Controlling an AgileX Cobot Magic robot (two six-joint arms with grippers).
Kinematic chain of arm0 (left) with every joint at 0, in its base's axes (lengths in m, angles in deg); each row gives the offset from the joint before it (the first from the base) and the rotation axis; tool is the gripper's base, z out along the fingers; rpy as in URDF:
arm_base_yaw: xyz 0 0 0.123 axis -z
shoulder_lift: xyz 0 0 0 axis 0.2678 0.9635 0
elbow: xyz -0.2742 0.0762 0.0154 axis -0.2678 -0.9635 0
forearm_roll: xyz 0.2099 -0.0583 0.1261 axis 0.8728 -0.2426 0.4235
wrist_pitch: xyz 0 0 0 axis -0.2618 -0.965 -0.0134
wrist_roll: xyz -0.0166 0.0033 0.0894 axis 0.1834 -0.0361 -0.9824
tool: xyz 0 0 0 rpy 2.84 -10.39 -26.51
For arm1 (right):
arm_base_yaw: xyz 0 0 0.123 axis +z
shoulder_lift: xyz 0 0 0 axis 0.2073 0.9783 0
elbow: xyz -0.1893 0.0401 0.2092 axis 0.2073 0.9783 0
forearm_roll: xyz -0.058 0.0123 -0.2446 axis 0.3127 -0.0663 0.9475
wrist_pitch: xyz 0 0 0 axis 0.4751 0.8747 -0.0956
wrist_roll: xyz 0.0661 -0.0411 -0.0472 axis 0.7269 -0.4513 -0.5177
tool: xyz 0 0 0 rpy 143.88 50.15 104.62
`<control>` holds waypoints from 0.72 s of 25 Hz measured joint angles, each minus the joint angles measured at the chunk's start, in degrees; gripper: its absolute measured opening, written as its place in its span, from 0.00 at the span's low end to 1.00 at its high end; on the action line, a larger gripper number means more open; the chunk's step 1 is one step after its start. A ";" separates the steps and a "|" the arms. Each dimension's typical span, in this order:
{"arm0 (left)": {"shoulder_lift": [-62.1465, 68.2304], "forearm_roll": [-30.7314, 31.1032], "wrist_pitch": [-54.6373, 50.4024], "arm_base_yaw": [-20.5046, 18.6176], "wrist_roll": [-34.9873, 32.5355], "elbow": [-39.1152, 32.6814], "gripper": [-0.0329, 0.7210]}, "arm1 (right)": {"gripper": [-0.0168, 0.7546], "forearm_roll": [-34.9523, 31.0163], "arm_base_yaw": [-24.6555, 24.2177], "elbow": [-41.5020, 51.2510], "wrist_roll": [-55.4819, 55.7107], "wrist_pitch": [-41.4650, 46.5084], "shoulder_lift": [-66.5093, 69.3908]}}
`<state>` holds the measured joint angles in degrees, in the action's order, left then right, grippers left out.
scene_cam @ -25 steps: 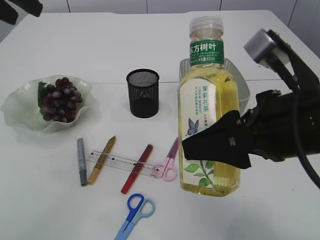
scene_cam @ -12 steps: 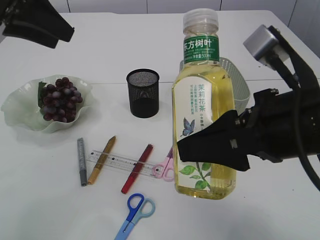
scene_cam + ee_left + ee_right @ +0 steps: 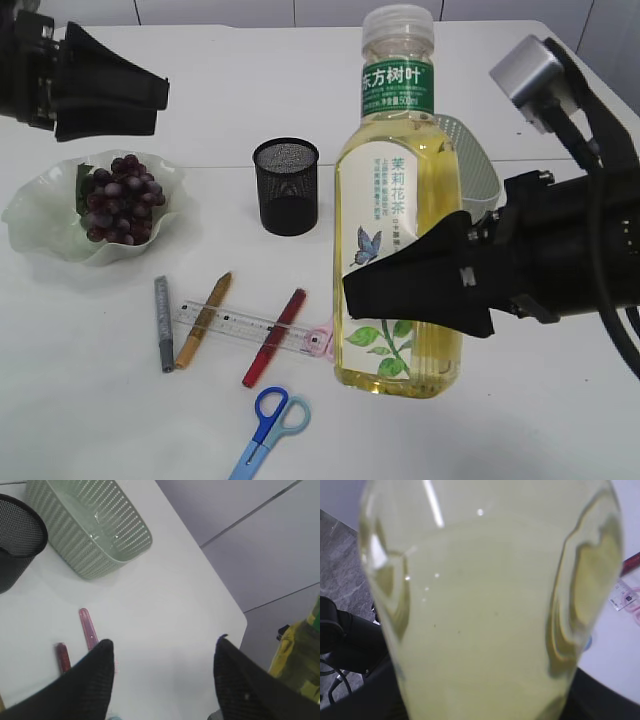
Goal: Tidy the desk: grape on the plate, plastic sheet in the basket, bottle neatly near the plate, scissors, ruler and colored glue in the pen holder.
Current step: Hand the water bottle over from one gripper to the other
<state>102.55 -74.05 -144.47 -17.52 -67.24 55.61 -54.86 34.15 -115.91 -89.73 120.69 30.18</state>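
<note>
At the front, a pair of blue-handled scissors (image 3: pixel 268 421) is seen lying flat on the white table (image 3: pixel 120 420). Nearer the camera, a tall clear plastic bottle of yellow tea with a green label (image 3: pixel 398 200) is held upright, its body clamped between the black fingers of the right gripper (image 3: pixel 420 290); its base is clear of the table. In the right wrist view the frame is filled by the bottle's yellow liquid (image 3: pixel 485 605). To the left of the bottle, a clear plastic ruler (image 3: pixel 240 325) lies beside a grey glue pen (image 3: pixel 162 322) and across a gold glue pen (image 3: pixel 203 318) and a red glue pen (image 3: pixel 273 322), with the pink-handled scissors (image 3: pixel 322 340) partly hidden behind the bottle. Farther back, a black mesh pen holder (image 3: pixel 286 185) stands upright, and a pale green wavy-edged plate (image 3: pixel 35 225) carries a bunch of dark purple grapes (image 3: pixel 118 198). A pale green perforated basket (image 3: pixel 480 170) is seen behind the bottle. At the far left, the left gripper (image 3: pixel 140 95) is held above the table with its fingers (image 3: pixel 95 680) spread apart and nothing between them.
</note>
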 joint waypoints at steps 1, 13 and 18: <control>0.00 -1.24 0.10 0.00 -1.31 -1.30 0.66 | 0.56 0.00 0.00 0.00 -0.21 0.10 0.00; 1.69 -9.60 1.19 1.79 -18.63 -13.68 0.66 | 0.56 -3.21 0.00 -0.62 -7.69 3.25 6.60; 2.45 -12.37 1.81 3.25 -19.57 -13.79 0.65 | 0.56 -8.31 0.00 -2.23 -14.82 5.68 11.09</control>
<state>105.00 -86.42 -142.66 -14.27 -86.81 41.82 -63.17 34.15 -118.14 -104.54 126.38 41.27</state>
